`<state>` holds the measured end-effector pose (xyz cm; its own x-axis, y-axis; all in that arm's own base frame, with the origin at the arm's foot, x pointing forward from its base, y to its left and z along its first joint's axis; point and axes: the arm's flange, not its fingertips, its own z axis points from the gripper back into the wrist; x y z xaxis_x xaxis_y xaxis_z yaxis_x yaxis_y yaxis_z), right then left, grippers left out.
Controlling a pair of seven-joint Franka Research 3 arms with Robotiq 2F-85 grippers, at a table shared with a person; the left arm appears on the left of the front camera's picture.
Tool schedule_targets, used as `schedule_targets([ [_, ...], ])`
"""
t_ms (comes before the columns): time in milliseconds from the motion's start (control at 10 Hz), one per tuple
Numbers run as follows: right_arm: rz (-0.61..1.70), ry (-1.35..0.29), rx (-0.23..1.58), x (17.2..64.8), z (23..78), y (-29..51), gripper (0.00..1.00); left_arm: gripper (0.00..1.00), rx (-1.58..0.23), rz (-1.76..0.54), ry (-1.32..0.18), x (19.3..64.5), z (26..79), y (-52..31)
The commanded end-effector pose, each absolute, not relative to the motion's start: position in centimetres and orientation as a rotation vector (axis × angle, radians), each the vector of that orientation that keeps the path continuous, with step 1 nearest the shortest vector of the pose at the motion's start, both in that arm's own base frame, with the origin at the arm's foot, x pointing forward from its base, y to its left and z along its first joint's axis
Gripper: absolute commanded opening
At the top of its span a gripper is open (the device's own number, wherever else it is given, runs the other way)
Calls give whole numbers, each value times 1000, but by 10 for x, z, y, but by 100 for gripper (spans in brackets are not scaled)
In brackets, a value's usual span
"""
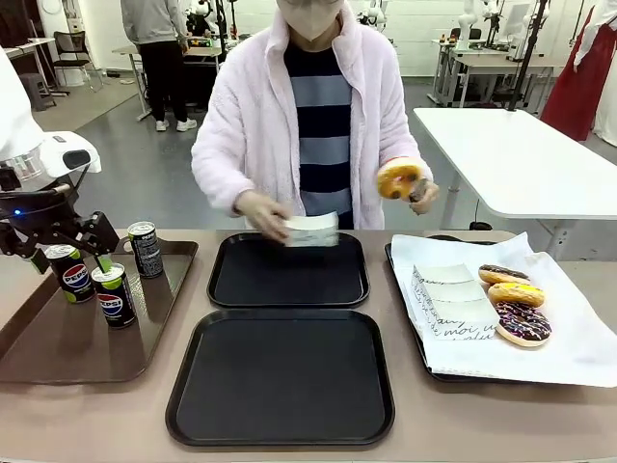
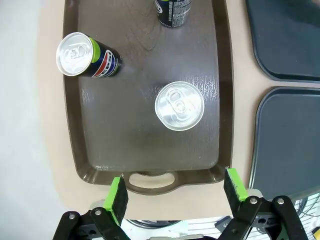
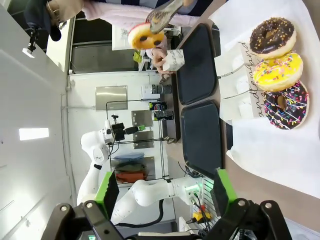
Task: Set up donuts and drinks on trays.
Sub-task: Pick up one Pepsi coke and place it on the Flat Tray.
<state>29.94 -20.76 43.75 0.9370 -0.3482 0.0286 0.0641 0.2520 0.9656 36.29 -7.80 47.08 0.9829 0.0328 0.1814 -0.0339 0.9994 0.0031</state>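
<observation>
Hanging over the brown tray, the left gripper has its green pads spread wide and grips nothing. Ahead of them stands an upright can, seen end-on as a silver disc with a pull tab. A second can and a third can, slim black cylinders with a green band and a round red-white-blue logo, share the tray's wood-grain surface. The right gripper is equally wide apart and empty-handed. The near black tray and far black tray, smooth plastic with rounded corners and raised rims, lie mid-table. Three ring donuts rest on white paper. The person lifts a yellow-glazed donut in tongs.
</observation>
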Motion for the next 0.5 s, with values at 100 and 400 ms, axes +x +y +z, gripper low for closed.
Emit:
schedule_targets([
  [100,-278,-274,1311,301,437,-209,100,100,39,19,-167,381,467,-85],
  [400,-278,-274,1311,301,437,-209,100,100,63,63,-179,407,460,-94],
])
